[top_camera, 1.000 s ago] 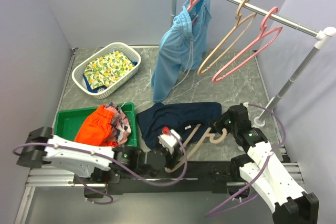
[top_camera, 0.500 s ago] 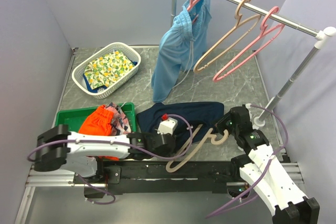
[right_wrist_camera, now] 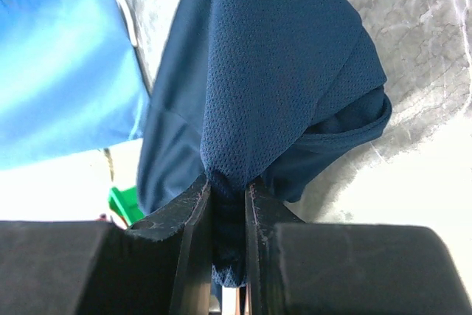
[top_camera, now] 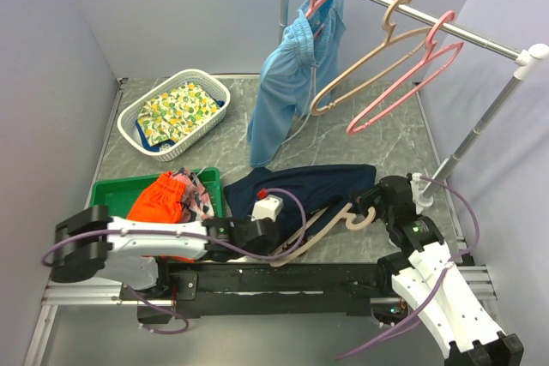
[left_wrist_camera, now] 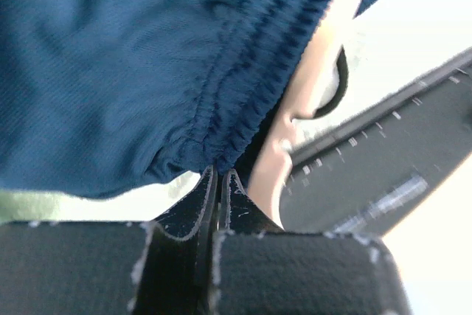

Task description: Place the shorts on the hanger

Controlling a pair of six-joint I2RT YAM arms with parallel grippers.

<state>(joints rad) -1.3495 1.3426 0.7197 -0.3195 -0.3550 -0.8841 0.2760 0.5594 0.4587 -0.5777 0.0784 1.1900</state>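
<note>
The navy shorts [top_camera: 313, 184] lie spread on the table in front of both arms. A beige hanger [top_camera: 336, 219] lies at their near edge, its hook toward the right gripper and part of one arm under the fabric. My left gripper [top_camera: 276, 242] is shut, its tips pinching the gathered waistband [left_wrist_camera: 243, 119] with the hanger [left_wrist_camera: 313, 82] just to their right. My right gripper [top_camera: 377, 201] is shut on a bunched fold of the shorts [right_wrist_camera: 273, 71], and the cloth fills the gap between its fingers [right_wrist_camera: 198, 215].
A rail at the back right carries light blue shorts [top_camera: 290, 83], another beige hanger [top_camera: 364, 62] and pink hangers [top_camera: 403, 83]. A white basket [top_camera: 137, 111] with patterned cloth stands at the back left. The green tray [top_camera: 110, 195] holds an orange garment [top_camera: 159, 199]. The rail's post [top_camera: 467, 147] stands right of my right arm.
My left gripper went from open to shut at the shorts' waistband. The right gripper shifted slightly right, drawing the shorts wider over the hanger. The beige hanger on the rail swings.
</note>
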